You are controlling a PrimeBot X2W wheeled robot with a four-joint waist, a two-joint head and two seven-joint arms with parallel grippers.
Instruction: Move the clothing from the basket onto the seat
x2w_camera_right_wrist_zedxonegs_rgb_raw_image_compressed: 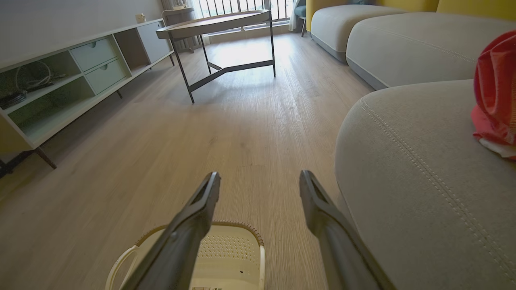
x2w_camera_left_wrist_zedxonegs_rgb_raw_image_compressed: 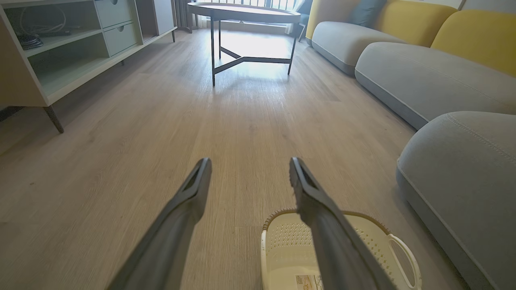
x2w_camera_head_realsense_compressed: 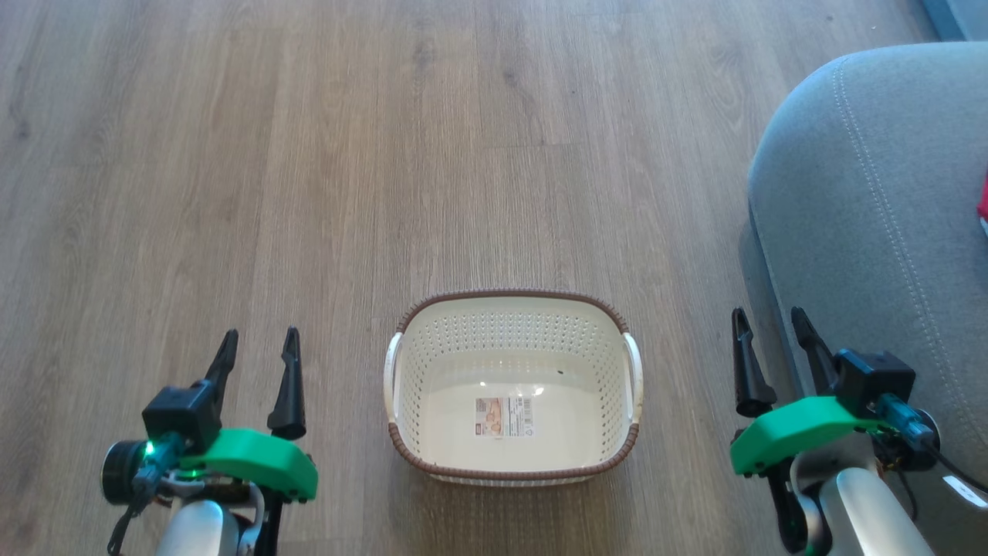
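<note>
The basket (x2w_camera_head_realsense_compressed: 511,333) stands empty on the floor (x2w_camera_head_realsense_compressed: 386,154), with only its sticker label (x2w_camera_head_realsense_compressed: 503,417) on the bottom. The red clothing (x2w_camera_right_wrist_zedxonegs_rgb_raw_image_compressed: 494,92) lies on the grey seat (x2w_camera_right_wrist_zedxonegs_rgb_raw_image_compressed: 403,161) to the robot's right, so the job looks finished; the sound thing now, I judge, is to check that no piece is left inside and to hold both arms clear of the rim. The left end effector (x2w_camera_head_realsense_compressed: 261,333) hovers low to the left of the basket and the right end effector (x2w_camera_head_realsense_compressed: 769,313) to its right, just beside the seat's rounded corner, each with fingers spread, holding nothing and pointing forward over the floor.
</note>
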